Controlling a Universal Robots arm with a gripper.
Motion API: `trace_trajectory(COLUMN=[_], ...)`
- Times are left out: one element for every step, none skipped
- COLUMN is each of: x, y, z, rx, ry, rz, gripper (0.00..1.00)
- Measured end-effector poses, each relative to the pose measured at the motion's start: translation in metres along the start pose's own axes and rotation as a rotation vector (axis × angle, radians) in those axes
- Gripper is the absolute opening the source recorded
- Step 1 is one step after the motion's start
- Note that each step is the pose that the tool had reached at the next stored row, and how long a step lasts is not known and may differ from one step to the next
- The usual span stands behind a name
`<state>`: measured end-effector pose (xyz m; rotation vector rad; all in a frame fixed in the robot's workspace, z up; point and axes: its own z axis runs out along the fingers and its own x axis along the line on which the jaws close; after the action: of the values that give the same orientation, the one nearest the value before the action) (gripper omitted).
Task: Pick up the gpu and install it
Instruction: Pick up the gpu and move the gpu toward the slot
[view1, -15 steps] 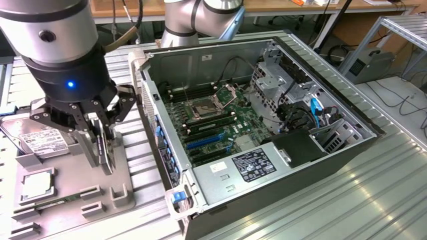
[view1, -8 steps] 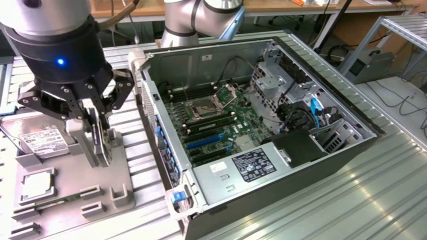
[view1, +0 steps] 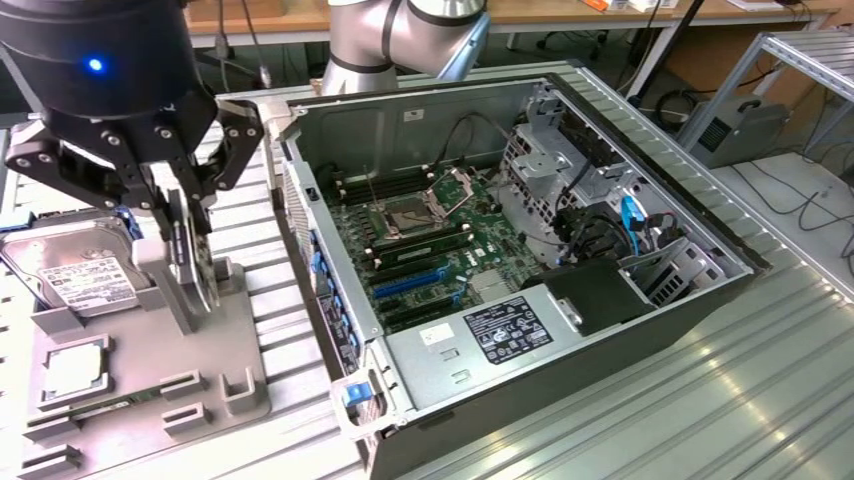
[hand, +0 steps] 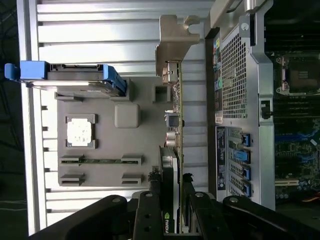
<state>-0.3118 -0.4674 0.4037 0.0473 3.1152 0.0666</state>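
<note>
Gripper (view1: 184, 205): I am clamped on the gpu (view1: 194, 280), one finger against each face.
Gpu: it stands on edge over my grey tray (view1: 147, 390); I cannot tell whether it touches.
Tray: the hard drive (view1: 80, 275) and CPU chip (view1: 74, 370) sit on it.
Case (view1: 694, 230): open, just beside the tray on the exterior view's right, motherboard (view1: 427, 240) exposed.

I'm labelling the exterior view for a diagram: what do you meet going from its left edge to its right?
hard drive → gripper holding the gpu → motherboard → drive cage
</note>
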Motion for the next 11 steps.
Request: trace_trajectory(x=[0.000, 0.000, 0.000, 0.000, 0.000, 0.000, -0.001, -0.001, -0.001, -0.001, -0.001], y=[0.0001, 0.0003, 0.0004, 0.0005, 0.0007, 0.0009, 0.0010, 0.0011, 0.0012, 0.0013, 0.0013], z=[-0.0028, -0.0059, -0.0082, -0.0106, -0.0142, -0.0183, -0.0216, -0.0234, -0.0253, -0.0272, -0.0283], rx=[0.0001, 0.0002, 0.0002, 0.0001, 0.0001, 0.0002, 0.0002, 0.0003, 0.0003, 0.0002, 0.0002], ry=[0.0001, 0.0001, 0.0002, 0.0001, 0.0001, 0.0002, 0.0001, 0.0001, 0.0000, -0.0001, -0.0001], rz=[0.000, 0.000, 0.000, 0.000, 0.000, 0.000, 0.000, 0.000, 0.001, 0.001, 0.001], gripper=[0.27, 0.27, 0.27, 0.27, 0.27, 0.27, 0.27, 0.27, 0.27, 0.27, 0.27])
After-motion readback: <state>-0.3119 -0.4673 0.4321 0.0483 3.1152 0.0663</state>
